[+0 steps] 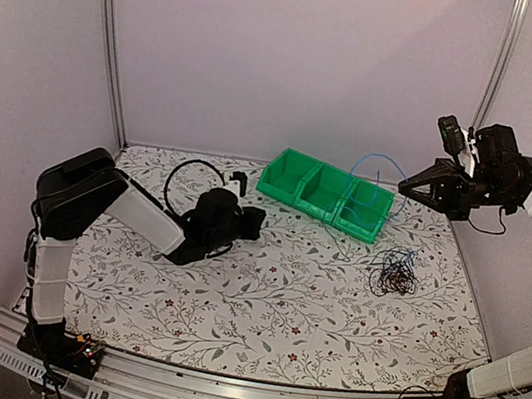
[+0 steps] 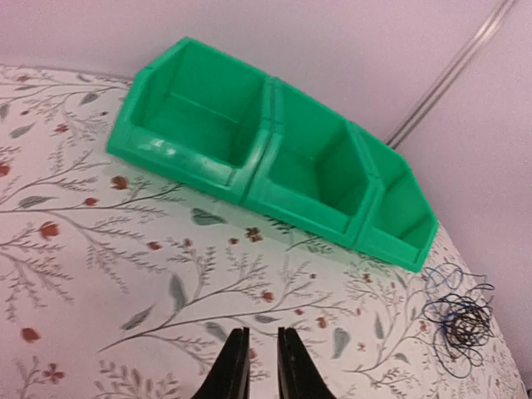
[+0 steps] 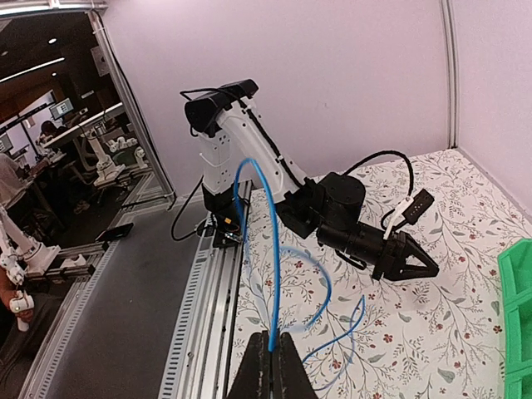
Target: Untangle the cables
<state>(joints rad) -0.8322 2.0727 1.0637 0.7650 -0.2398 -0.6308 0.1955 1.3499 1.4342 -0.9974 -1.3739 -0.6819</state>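
My right gripper [image 1: 405, 187] is raised above the right end of the green bins and is shut on a thin blue cable [image 1: 374, 160], which curls down in loops toward the bins. In the right wrist view the blue cable [image 3: 273, 249] rises straight from the closed fingertips of that gripper [image 3: 271, 345]. A small tangle of dark cables [image 1: 394, 273] lies on the table right of centre, also seen in the left wrist view [image 2: 459, 320]. My left gripper [image 1: 252, 223] is low over the table centre-left, empty, jaws only narrowly apart [image 2: 262, 337].
A row of three joined green bins [image 1: 323, 190] stands at the back of the floral table; it takes up the upper part of the left wrist view [image 2: 249, 158]. A thick black hose [image 1: 189, 172] loops off the left arm. White walls enclose the sides and back.
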